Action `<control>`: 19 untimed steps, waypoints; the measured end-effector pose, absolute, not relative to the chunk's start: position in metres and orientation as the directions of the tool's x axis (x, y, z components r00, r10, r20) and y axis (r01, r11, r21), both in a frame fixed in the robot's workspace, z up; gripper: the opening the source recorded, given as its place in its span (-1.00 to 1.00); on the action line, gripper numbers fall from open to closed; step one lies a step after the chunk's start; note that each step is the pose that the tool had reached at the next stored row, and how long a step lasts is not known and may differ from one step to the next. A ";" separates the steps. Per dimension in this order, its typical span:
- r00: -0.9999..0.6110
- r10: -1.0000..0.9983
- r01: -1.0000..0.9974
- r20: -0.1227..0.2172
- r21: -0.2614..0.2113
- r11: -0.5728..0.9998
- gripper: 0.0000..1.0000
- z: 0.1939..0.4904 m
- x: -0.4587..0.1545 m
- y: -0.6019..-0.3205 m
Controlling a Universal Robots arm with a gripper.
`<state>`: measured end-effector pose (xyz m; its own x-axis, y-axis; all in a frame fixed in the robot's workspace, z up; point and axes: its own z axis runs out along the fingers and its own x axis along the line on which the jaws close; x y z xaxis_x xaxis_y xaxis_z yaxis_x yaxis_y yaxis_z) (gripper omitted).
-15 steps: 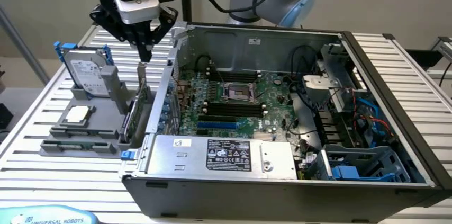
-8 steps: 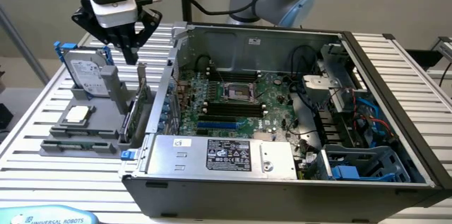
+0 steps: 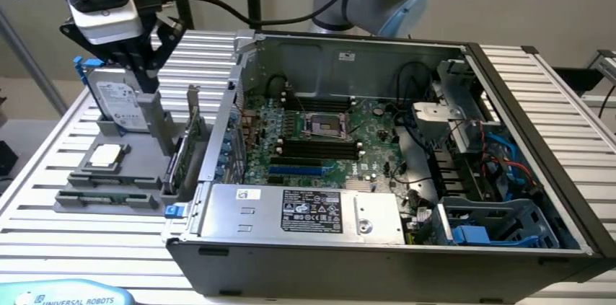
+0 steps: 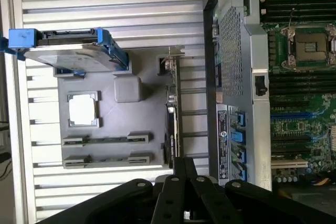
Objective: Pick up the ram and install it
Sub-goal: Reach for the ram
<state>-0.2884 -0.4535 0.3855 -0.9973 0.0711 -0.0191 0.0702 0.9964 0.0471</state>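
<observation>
Metal table (image 3: pixel 39 168); matt grey plastic tray (image 4: pixel 144 111); matt black claw (image 4: pixel 184 165).

Closed gripper (image 3: pixel 147 83) above gray fixture (image 3: pixel 140 166)

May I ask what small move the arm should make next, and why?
Probably open the gripper. It is shut and holds nothing, hovering above the tray, while the ram lies untouched in its tray slot. Shut fingers could not straddle the stick, so opening before any descent seems sensible.

Open computer case (image 3: pixel 385 265) beside gray fixture (image 3: pixel 135 175) holding hard drive (image 3: pixel 120 103), processor chip (image 3: pixel 106 155).
</observation>
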 end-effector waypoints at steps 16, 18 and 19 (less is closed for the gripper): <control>-0.997 0.071 0.070 -0.019 0.043 0.997 -0.79 0.381 -0.347 -0.466; -0.997 0.071 0.070 -0.019 0.042 0.997 -0.79 0.380 -0.353 -0.467; -0.997 0.071 0.070 -0.019 0.042 0.997 -0.79 0.380 -0.355 -0.468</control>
